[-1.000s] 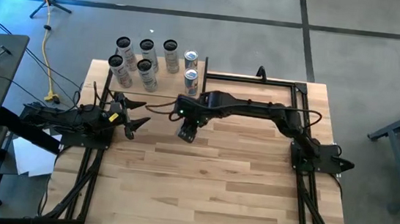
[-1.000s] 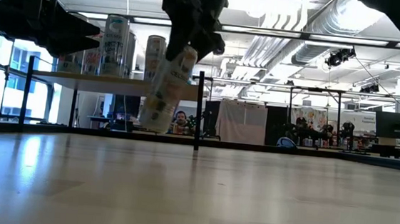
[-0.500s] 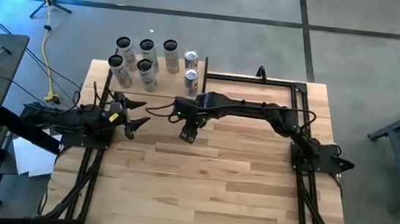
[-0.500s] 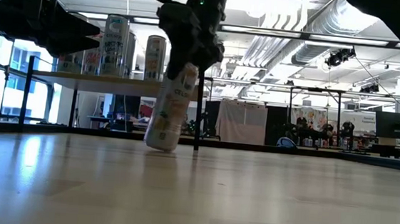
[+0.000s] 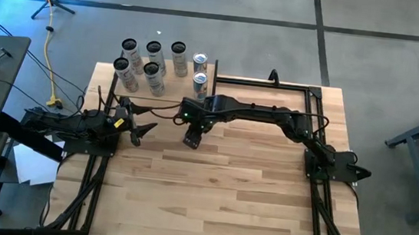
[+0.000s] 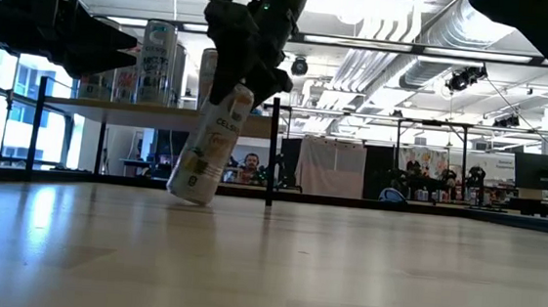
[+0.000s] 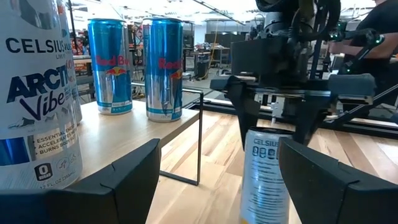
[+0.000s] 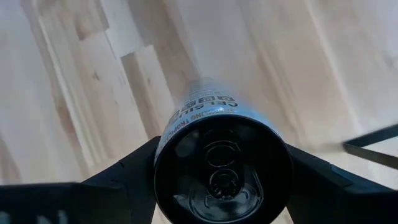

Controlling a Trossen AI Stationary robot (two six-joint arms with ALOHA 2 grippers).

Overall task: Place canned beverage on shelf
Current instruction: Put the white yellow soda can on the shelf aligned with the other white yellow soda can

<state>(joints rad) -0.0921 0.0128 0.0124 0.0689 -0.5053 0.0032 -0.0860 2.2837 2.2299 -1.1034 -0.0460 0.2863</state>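
Right claw still grips the can by its top, now swung left and tilted more, base near the table, just short of the shelf. Left claw waits wide, well aside.

White can tilted, bottom edge touching tabletop beside pale can-laden shelf.

Held can: right wrist view shows top only, lower body blurred. Whether its base touches tabletop: yes from low view. Left gripper at 9 o'clock: in low view, dark blur cut off by edge. Celsius can in left wrist view cut off. Shelf board mostly hidden under cans at 11 o'clock.
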